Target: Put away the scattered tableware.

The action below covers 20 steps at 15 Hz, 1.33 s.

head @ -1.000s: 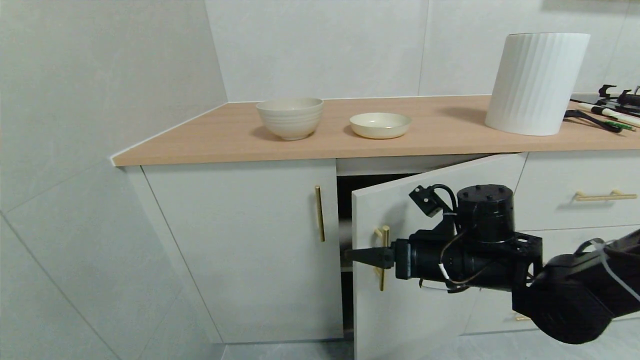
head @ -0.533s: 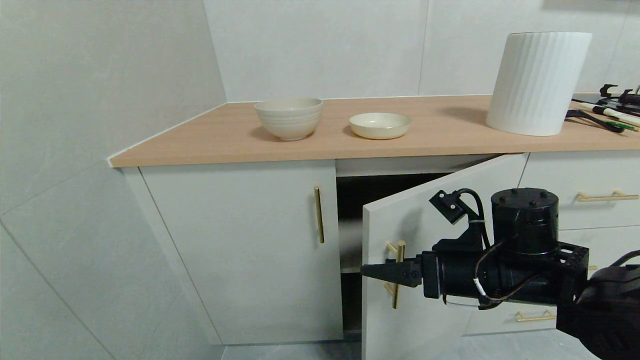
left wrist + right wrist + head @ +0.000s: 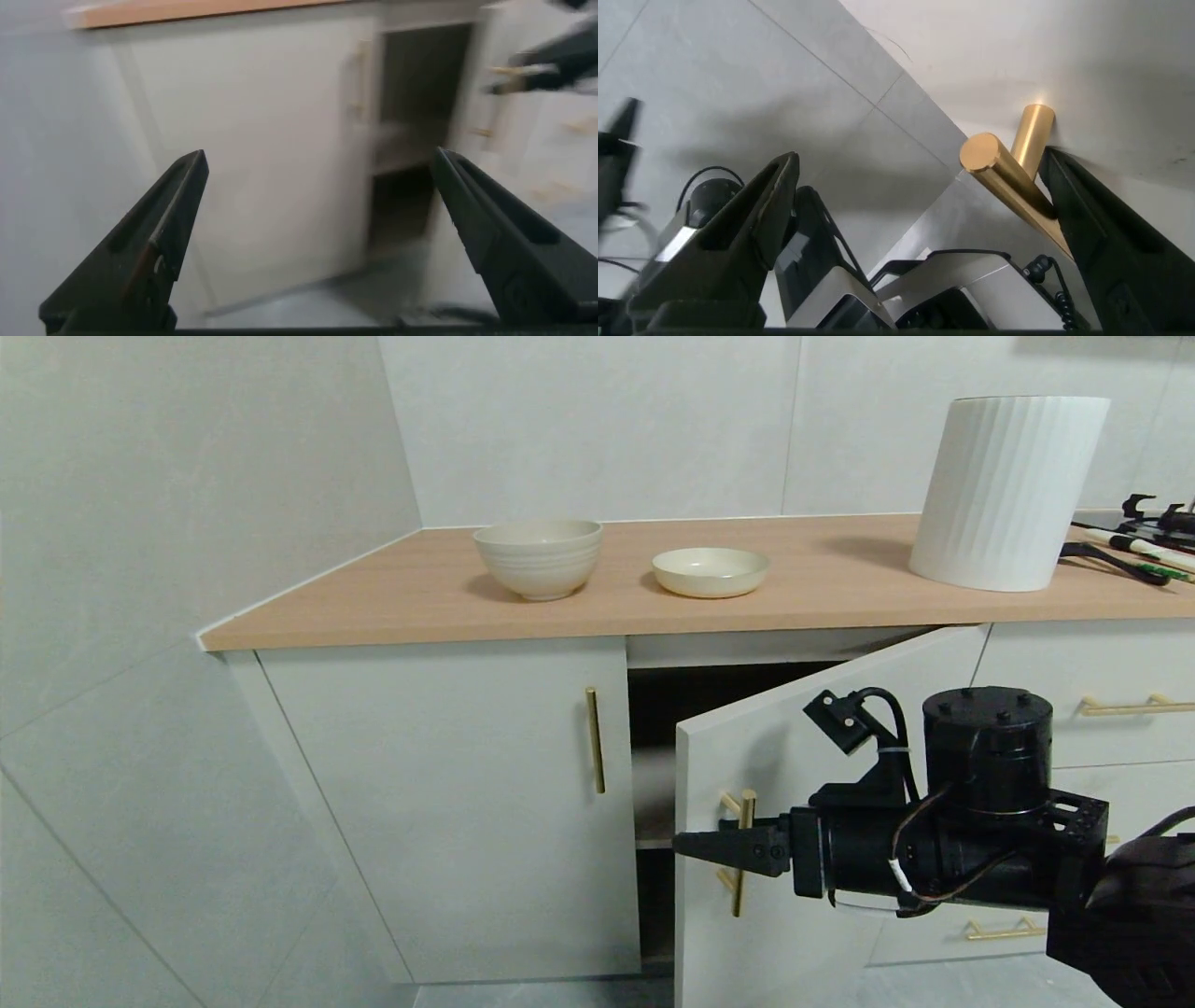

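Note:
A cream ribbed bowl (image 3: 540, 556) and a shallow cream dish (image 3: 709, 570) stand on the wooden countertop (image 3: 840, 588). Below them, the right cabinet door (image 3: 794, 784) hangs partly open, showing a dark interior with a shelf (image 3: 653, 838). My right gripper (image 3: 686, 845) is at the door's gold handle (image 3: 742, 849). In the right wrist view this gripper (image 3: 920, 163) is open, and the handle (image 3: 1008, 159) sits between its fingers, close to one of them. My left gripper (image 3: 318, 163) is open and holds nothing, low down and facing the cabinet front (image 3: 271, 168).
A tall white ribbed container (image 3: 1008, 490) stands at the right of the counter, with dark utensils (image 3: 1134, 546) beyond it. The left cabinet door (image 3: 448, 803) is closed, with a gold handle (image 3: 594, 740). Drawers with a gold pull (image 3: 1125, 707) lie to the right. A tiled wall closes the left side.
The right cabinet door has swung further open, and my right gripper moved right with its handle. The head view has shifted a little. Bowl and dish stay put.

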Motion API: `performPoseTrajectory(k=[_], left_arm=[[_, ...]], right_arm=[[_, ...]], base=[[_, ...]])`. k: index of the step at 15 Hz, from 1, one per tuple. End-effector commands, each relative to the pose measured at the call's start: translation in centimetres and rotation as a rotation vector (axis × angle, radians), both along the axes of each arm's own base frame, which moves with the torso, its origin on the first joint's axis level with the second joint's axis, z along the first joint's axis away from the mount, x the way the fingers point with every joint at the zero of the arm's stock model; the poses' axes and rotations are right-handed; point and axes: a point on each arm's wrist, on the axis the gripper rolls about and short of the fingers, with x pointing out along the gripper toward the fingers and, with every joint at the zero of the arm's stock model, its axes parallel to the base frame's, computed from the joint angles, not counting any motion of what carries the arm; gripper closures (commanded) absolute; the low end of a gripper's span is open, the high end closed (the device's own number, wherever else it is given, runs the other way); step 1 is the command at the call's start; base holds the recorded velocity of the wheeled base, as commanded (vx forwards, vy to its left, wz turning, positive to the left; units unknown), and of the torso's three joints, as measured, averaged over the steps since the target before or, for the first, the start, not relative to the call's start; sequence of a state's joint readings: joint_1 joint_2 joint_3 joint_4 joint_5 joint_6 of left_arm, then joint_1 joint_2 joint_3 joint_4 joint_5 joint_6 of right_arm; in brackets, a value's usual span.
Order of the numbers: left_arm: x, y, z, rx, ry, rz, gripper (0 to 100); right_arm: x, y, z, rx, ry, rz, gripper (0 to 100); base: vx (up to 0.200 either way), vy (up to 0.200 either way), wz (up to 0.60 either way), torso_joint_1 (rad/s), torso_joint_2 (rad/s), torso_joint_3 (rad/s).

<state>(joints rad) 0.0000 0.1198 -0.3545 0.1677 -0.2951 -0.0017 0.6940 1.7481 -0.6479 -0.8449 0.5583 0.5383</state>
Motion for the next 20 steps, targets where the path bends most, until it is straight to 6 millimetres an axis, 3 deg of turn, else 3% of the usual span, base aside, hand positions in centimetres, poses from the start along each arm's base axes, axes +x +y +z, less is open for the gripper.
performPoseTrajectory(k=[1,3,4,6,8,11,12,17,20], left_arm=[[6.1,-0.4,6.2,-0.006,0.273,-0.17,0],[10.6,-0.5,6.8,-0.025,0.371,-0.245,0],[14.1,-0.8,6.7,-0.032,0.412,-0.28,0],[17.9,-1.4,5.7,-0.067,0.479,-0.312,0],[19.6,-2.3,4.7,-0.116,0.567,-0.344,0],[20.2,-4.1,2.7,-0.128,0.699,-0.43,0],[20.4,-4.4,2.3,-0.123,0.723,-0.444,100],[22.4,-5.1,2.1,-0.117,0.688,-0.457,100],[27.2,-7.2,0.5,-0.101,0.669,-0.489,100]], right_arm=[[-0.4,0.4,0.2,0.005,-0.005,0.022,0],[-0.4,0.4,0.2,0.004,-0.005,0.019,0],[-0.5,0.4,0.1,0.0,-0.009,0.019,0],[-0.5,0.4,0.1,0.0,-0.014,0.02,0],[-0.5,0.4,0.1,-0.001,-0.013,0.022,0],[-0.4,0.5,-0.2,-0.007,-0.006,0.022,0],[-0.4,0.5,-0.2,-0.009,-0.004,0.022,0],[-0.3,0.5,-0.3,-0.01,-0.002,0.022,0],[-0.3,0.5,-0.3,-0.01,-0.002,0.022,0]], base=[[0.0,0.0,0.0,0.0,0.0,0.0],[0.0,0.0,0.0,0.0,0.0,0.0],[0.0,0.0,0.0,0.0,0.0,0.0],[0.0,0.0,0.0,0.0,0.0,0.0],[0.0,0.0,0.0,0.0,0.0,0.0],[0.0,0.0,0.0,0.0,0.0,0.0],[0.0,0.0,0.0,0.0,0.0,0.0],[0.0,0.0,0.0,0.0,0.0,0.0],[0.0,0.0,0.0,0.0,0.0,0.0]])
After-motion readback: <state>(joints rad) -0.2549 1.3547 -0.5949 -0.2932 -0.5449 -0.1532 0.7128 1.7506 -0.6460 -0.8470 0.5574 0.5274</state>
